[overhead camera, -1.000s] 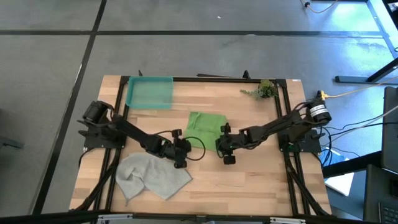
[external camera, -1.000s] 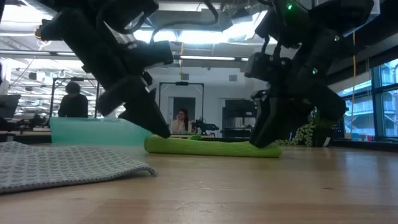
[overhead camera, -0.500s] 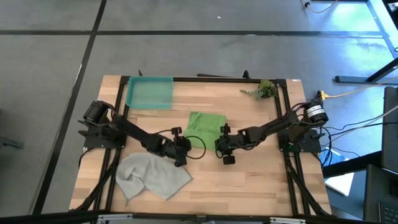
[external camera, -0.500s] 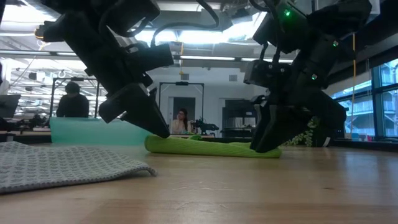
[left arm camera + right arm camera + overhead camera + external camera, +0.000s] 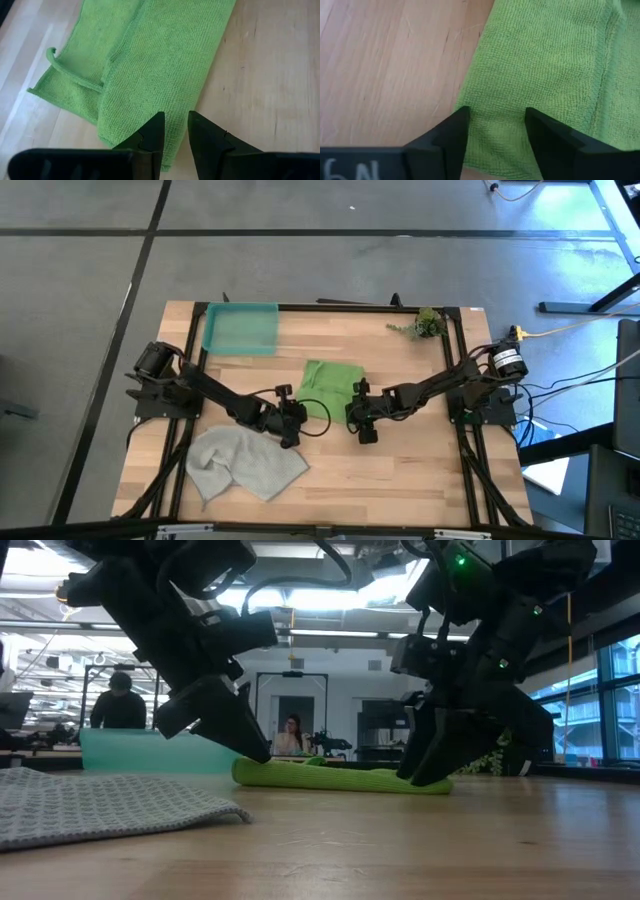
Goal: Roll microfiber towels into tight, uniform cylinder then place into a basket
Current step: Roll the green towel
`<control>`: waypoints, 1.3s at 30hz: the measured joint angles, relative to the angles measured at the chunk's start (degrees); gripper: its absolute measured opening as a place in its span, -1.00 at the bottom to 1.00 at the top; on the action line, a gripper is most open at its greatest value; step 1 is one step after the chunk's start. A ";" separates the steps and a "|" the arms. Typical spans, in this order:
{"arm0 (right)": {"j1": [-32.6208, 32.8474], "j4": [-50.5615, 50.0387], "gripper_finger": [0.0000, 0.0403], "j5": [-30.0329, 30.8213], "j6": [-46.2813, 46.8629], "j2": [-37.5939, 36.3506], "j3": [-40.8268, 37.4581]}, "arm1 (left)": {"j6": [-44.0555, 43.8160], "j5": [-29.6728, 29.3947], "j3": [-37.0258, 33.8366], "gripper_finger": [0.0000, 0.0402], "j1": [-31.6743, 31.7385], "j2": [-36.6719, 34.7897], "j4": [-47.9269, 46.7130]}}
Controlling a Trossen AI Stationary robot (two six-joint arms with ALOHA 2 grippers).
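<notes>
The lime green towel (image 5: 332, 385) lies folded at the table's middle; its near edge shows as a low thick roll in the low view (image 5: 340, 776). My left gripper (image 5: 296, 418) (image 5: 175, 120) is at the towel's near left corner, fingers almost together with cloth between them. My right gripper (image 5: 356, 416) (image 5: 495, 117) is open at the near right corner, the fingers astride the towel's edge. The pale grey towel (image 5: 245, 463) lies crumpled at the front left. The teal basket (image 5: 240, 328) stands at the far left. My left gripper has the green towel's near left corner (image 5: 172, 102) between its two fingers, slanting down from the near left. The towel lies flat on the table. One layer or several, I cannot tell. My right gripper's open fingers (image 5: 457, 125) come down slanting from the near right onto the towel's near right corner (image 5: 495, 135), one finger at the towel's side edge, one on the cloth. The towel lies on the table.
A small leafy plant sprig (image 5: 420, 325) lies at the far right. Bare wood lies near the front edge and right of the green towel. People and desks show in the room beyond the table (image 5: 118, 700).
My right gripper has opened wider at the green towel's near edge. The towel lies where it was.
</notes>
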 joint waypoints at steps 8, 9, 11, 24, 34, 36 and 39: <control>0.00 0.02 0.05 0.00 -0.01 -0.04 -0.02 | 0.03 0.16 0.01 -0.59 0.88 1.60 -1.68; 0.02 0.02 0.05 0.00 0.00 -0.06 -0.02 | 0.02 0.22 0.03 -0.59 1.07 2.06 -1.60; 0.02 0.02 0.05 -0.02 0.04 -0.07 -0.01 | -0.02 0.48 0.03 -0.59 1.36 2.91 -1.70; 0.00 -0.42 0.04 -0.07 2.09 -0.09 -0.02 | 0.05 5.96 0.27 -0.83 3.54 4.39 -1.29; 0.02 -0.75 -0.56 -0.11 4.73 -0.09 0.00 | 1.13 8.14 -0.01 -0.99 3.62 2.19 -2.53; 0.02 -0.83 -0.76 -0.09 4.73 -0.09 -0.01 | 1.44 8.84 -0.16 -0.99 3.77 1.04 -3.04; 0.00 -0.96 -0.94 -0.51 4.69 -0.09 0.00 | 1.38 10.50 -0.17 -0.99 4.35 -0.88 -2.98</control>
